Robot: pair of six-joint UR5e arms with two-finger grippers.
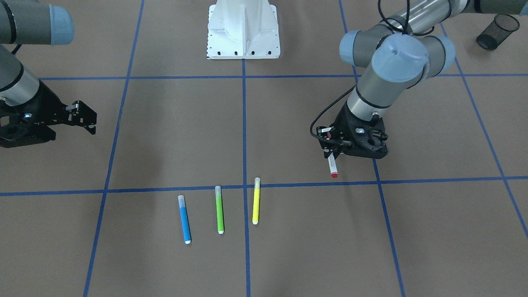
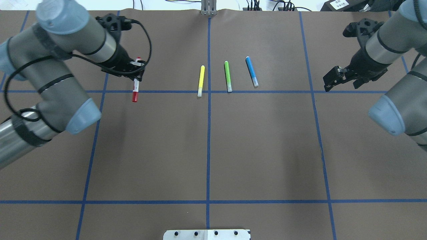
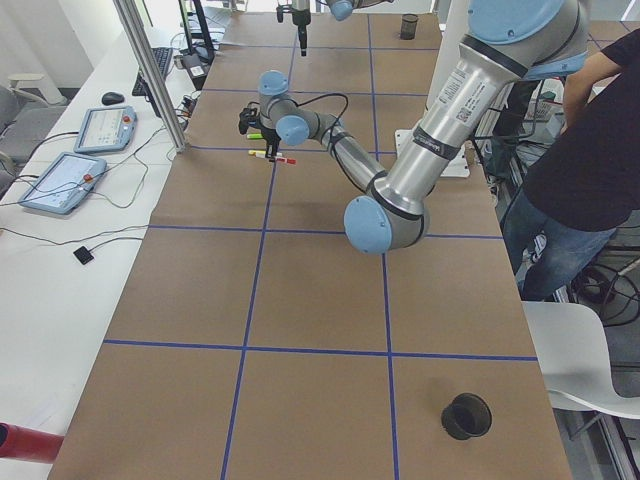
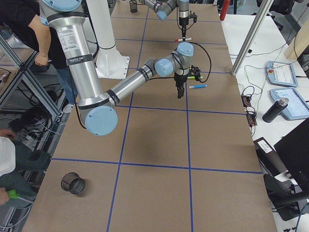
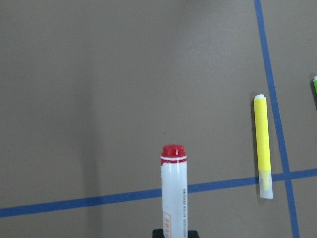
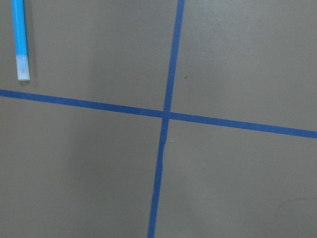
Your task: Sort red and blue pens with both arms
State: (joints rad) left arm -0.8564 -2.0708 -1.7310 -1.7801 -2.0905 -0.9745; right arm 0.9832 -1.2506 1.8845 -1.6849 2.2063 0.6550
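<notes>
My left gripper (image 2: 135,74) is shut on the white-barrelled red marker (image 2: 135,92), which sticks out of it with one red end pointing at a blue tape line. The left wrist view shows the marker (image 5: 174,193) close up over the brown table. From the front, that gripper (image 1: 331,152) is on the right with the marker (image 1: 332,167) below it. The blue pen (image 2: 252,71) lies flat and untouched, also visible in the front view (image 1: 184,225) and in a corner of the right wrist view (image 6: 20,39). My right gripper (image 2: 330,81) hovers open and empty, to the right of the blue pen.
A green pen (image 2: 228,76) and a yellow pen (image 2: 201,81) lie between the marker and the blue pen. A black mesh cup (image 1: 497,31) stands at the table's left end; another cup (image 4: 73,182) sits at the right end. The white pedestal (image 1: 243,29) stands mid-table. A person (image 3: 585,150) stands beside the table.
</notes>
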